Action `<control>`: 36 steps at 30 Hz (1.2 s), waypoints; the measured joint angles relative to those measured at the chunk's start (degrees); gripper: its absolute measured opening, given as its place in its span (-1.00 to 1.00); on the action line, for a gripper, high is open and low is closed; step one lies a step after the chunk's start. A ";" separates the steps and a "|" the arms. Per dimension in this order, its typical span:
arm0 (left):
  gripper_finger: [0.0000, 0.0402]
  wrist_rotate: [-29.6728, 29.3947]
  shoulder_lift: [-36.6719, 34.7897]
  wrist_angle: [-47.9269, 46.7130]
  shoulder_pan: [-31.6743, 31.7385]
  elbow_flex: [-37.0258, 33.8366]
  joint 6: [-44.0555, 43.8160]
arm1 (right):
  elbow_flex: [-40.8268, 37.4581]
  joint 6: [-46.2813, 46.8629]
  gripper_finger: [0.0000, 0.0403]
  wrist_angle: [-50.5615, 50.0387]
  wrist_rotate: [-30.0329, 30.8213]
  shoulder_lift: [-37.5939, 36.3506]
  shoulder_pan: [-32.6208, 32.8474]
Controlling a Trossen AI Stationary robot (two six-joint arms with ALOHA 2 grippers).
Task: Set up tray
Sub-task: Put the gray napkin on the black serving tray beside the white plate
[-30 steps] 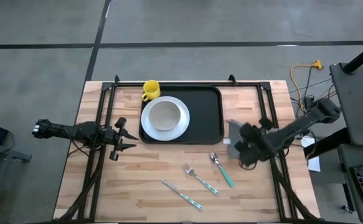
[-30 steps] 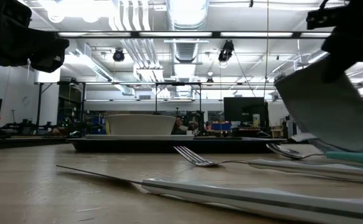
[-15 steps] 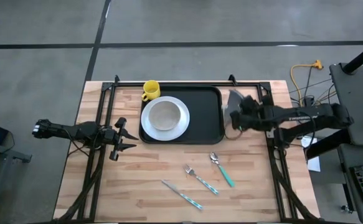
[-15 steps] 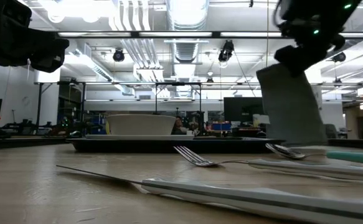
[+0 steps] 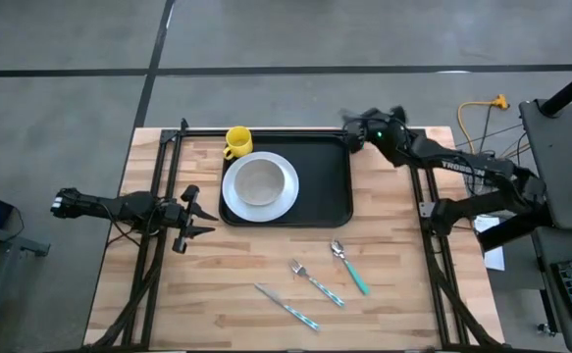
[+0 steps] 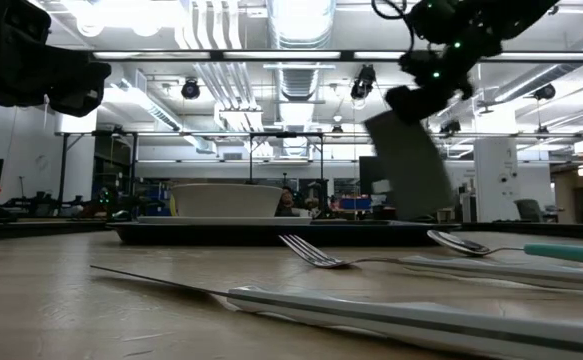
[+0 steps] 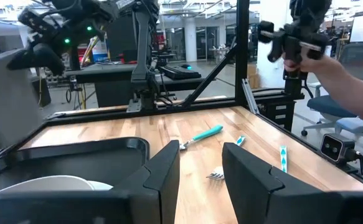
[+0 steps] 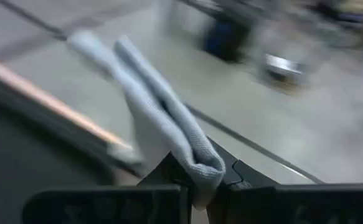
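The black tray (image 5: 327, 191) lies at the table's far middle, carrying a white plate with a bowl (image 5: 259, 184) and a yellow mug (image 5: 236, 142). My right gripper (image 5: 361, 132) hovers over the tray's far right corner, shut on a folded grey cloth (image 6: 404, 165) that hangs below it. In the low view my right gripper (image 6: 439, 68) is high above the table. My left gripper (image 5: 195, 222) waits open to the left of the tray, above the table. A spoon (image 5: 349, 266), fork (image 5: 312, 280) and knife (image 5: 286, 306) lie flat on the wood nearer me. My right gripper pinches the grey cloth at a folded edge (image 8: 197, 163) between its two fingers, several layers together. The cloth (image 6: 404, 165) is lifted clear of the table and hangs slack below the fingers, its folds fanning out beyond the fingertips (image 8: 128, 78).
Black frame rails run along the table's far edge (image 5: 266, 130) and down both sides. Bare wood lies to the right of the tray (image 5: 389, 211) and along the near left (image 5: 197, 294). A person's arm shows beyond the table's near edge, toward the right.
My right gripper has swung from the table's right side, beside the spoon, toward the far edge and leftward, ending over the tray's far right corner. It has stayed shut on the cloth, which has travelled with it, hanging above the table.
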 joint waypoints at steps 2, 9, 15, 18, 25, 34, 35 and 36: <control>-0.49 0.00 0.00 0.00 -0.02 0.00 0.01 | 0.00 -1.53 -0.96 2.99 -7.76 2.41 -0.11; -0.49 -0.02 0.00 0.00 -0.01 0.00 0.00 | -0.02 -0.12 -0.96 2.32 -13.92 13.20 3.61; -0.49 -0.02 0.00 -0.02 -0.02 0.00 0.00 | 0.05 0.66 -0.96 3.49 -16.05 18.50 7.64; -0.49 -0.02 0.01 -0.02 -0.02 0.00 -0.01 | 0.24 1.03 -0.96 3.50 -21.41 18.95 8.82; -0.49 -0.01 0.01 -0.01 0.00 0.00 -0.01 | 0.17 0.55 -0.96 -1.84 -31.91 17.85 11.26; -0.49 -0.02 0.01 0.00 -0.01 0.00 0.01 | 0.13 0.55 -0.96 -11.43 -34.92 17.80 11.86; -0.49 -0.02 0.01 -0.02 0.00 0.00 0.00 | 0.13 0.55 -0.96 -12.41 -35.72 17.80 11.86; -0.49 -0.01 0.02 -0.02 -0.01 0.00 0.00 | 0.11 0.57 -0.96 -13.17 -36.39 17.80 11.88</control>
